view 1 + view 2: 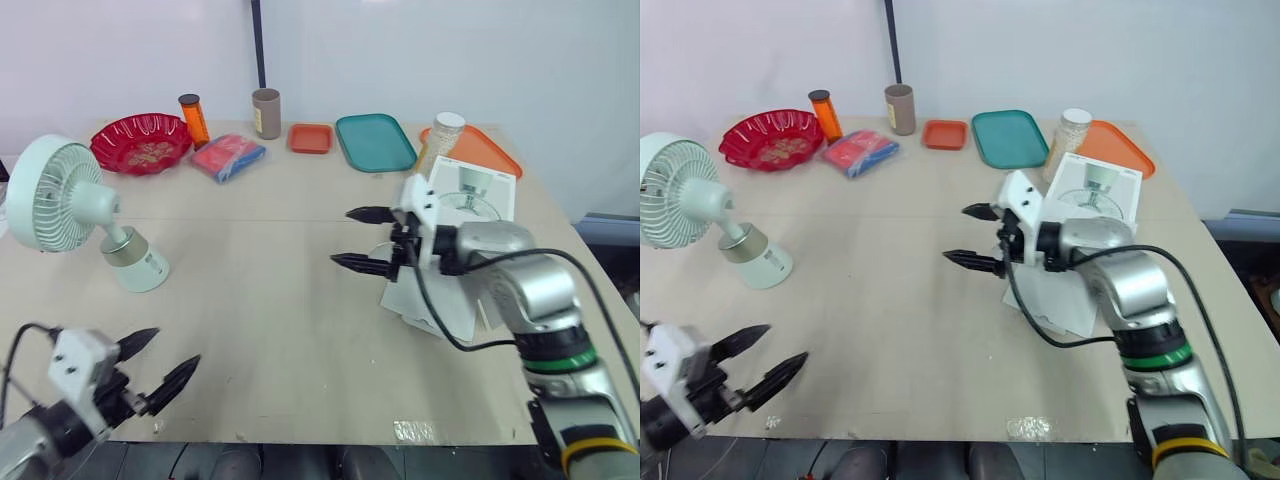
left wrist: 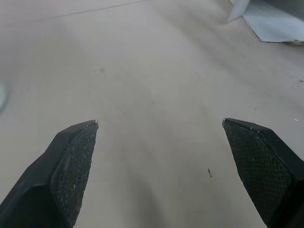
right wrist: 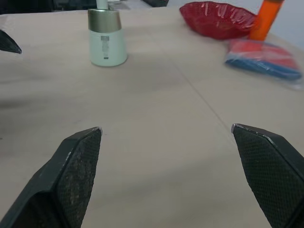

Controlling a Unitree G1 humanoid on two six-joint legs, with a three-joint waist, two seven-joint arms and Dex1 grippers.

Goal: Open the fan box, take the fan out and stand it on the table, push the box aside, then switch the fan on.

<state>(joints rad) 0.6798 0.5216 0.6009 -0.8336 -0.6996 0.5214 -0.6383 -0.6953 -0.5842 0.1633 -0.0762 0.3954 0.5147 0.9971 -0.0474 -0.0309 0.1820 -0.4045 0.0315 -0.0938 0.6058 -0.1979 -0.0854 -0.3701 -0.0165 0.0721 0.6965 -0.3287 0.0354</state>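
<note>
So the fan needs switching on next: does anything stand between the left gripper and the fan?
Nothing visible does: only bare table lies between the left gripper and the fan. The box sits far off, by the right gripper.

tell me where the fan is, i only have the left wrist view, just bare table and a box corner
Observer: The fan stands on its base on the table, at the robot's far left.
Operator: ok and the rest of that box, where's it sitting
Observer: The fan box lies toward the table's right edge, well apart from the fan and partly hidden behind the right arm.
Operator: is the right hand holding anything
Observer: No. The right hand is open and empty, over the middle of the table, with its fingers pointing toward the fan's side.
</note>
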